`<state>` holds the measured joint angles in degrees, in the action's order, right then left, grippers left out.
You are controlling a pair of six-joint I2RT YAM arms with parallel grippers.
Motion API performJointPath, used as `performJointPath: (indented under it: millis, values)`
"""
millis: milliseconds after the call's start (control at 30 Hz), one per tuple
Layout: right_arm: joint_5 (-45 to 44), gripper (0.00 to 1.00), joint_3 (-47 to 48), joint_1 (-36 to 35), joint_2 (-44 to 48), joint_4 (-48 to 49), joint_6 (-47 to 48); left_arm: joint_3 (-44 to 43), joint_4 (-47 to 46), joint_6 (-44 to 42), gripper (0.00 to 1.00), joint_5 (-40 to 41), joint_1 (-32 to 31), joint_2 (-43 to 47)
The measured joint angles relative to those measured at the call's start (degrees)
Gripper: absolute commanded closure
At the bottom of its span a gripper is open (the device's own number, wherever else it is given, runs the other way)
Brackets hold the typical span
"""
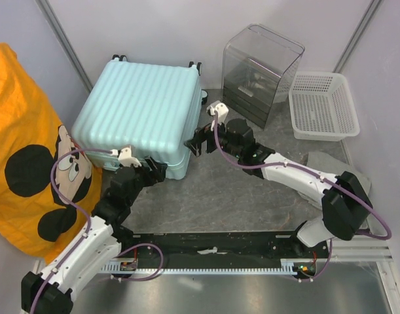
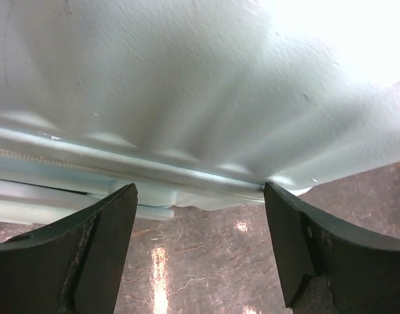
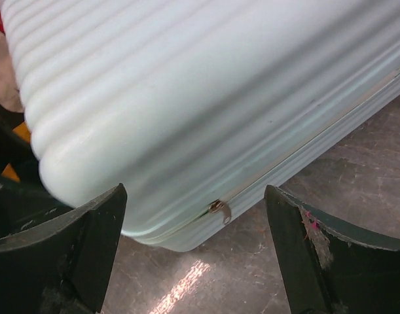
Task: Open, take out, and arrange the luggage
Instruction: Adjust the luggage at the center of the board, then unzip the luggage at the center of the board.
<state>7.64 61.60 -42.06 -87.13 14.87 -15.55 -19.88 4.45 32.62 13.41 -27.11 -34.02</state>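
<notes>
The luggage (image 1: 139, 111), a mint ribbed hard-shell suitcase, lies flat and closed at the back left of the table, wheels toward the far wall. My left gripper (image 1: 154, 171) stands open at its near edge, where the left wrist view shows the shell and zipper seam (image 2: 154, 173) just beyond the empty jaws. My right gripper (image 1: 196, 140) is open at the case's right near corner. In the right wrist view a small metal zipper pull (image 3: 220, 209) hangs on the seam between the spread fingers, apart from both.
A clear plastic box (image 1: 260, 73) stands at the back centre. A white mesh basket (image 1: 321, 106) sits at the back right. An orange cartoon-print cloth (image 1: 29, 144) hangs over something at the left. A grey cloth (image 1: 344, 163) lies by the right arm.
</notes>
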Motion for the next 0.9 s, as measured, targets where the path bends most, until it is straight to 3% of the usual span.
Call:
performJointPath:
  millis: [267, 433, 600, 900]
  values:
    - [-5.22, 0.04, -6.34, -7.28, 3.80, 1.38, 2.80, -1.57, 3.17, -0.11, 0.15, -11.02, 9.20, 0.07]
    - [-11.15, 0.05, -9.14, -12.66, 3.76, 1.31, 3.21, -1.86, 6.62, 0.57, 0.15, -8.11, 11.98, 4.79]
    - [-14.43, 0.07, -9.51, -13.66, 1.40, 2.54, 2.19, -1.88, 8.59, 1.11, 0.17, -2.54, 12.81, 10.27]
    - [-16.13, 0.10, -9.46, -14.23, -5.29, 6.16, 1.75, 0.96, 8.57, 3.58, 0.23, -0.07, 12.90, 9.22]
